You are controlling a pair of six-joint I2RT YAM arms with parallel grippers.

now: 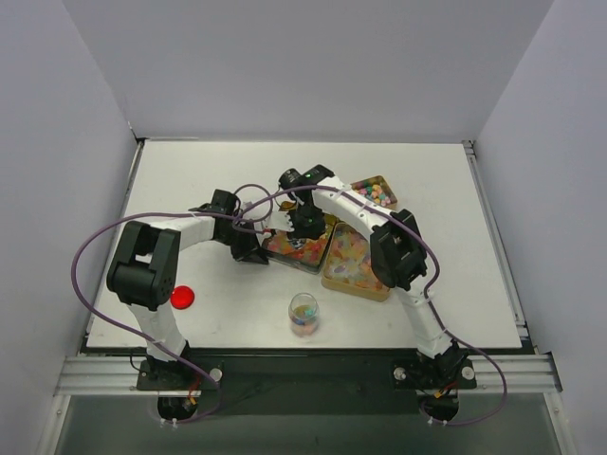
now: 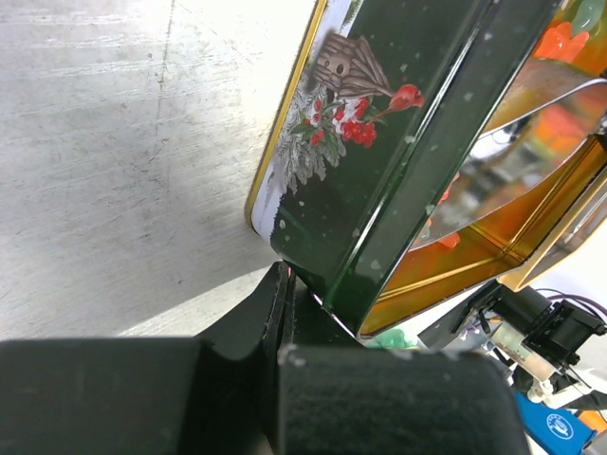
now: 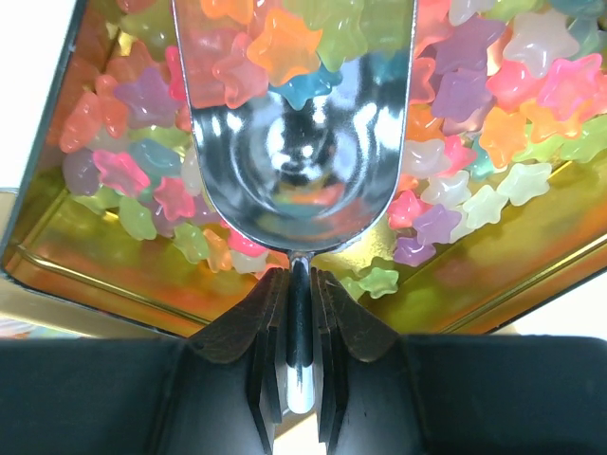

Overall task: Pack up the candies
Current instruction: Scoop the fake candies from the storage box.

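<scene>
Near the middle of the desk [image 1: 209, 175] sits a green tin [image 2: 379, 161] filled with the candies [image 3: 474, 104] (star-shaped, translucent, in pink, orange, purple and green). The right gripper [image 3: 289, 284] is clenched on the thin handle of a metal scoop [image 3: 299, 180], whose bowl reaches ahead of the fingers into the tin. A few candies lie at the bowl's far end, and the rest are heaped around it on both sides. The left gripper [image 2: 287, 301] rests against the outside of the tin's left wall at a corner, fingers pressed together low near the desk. More candies fill a small tin [image 1: 375, 192] toward the far edge, right of centre.
</scene>
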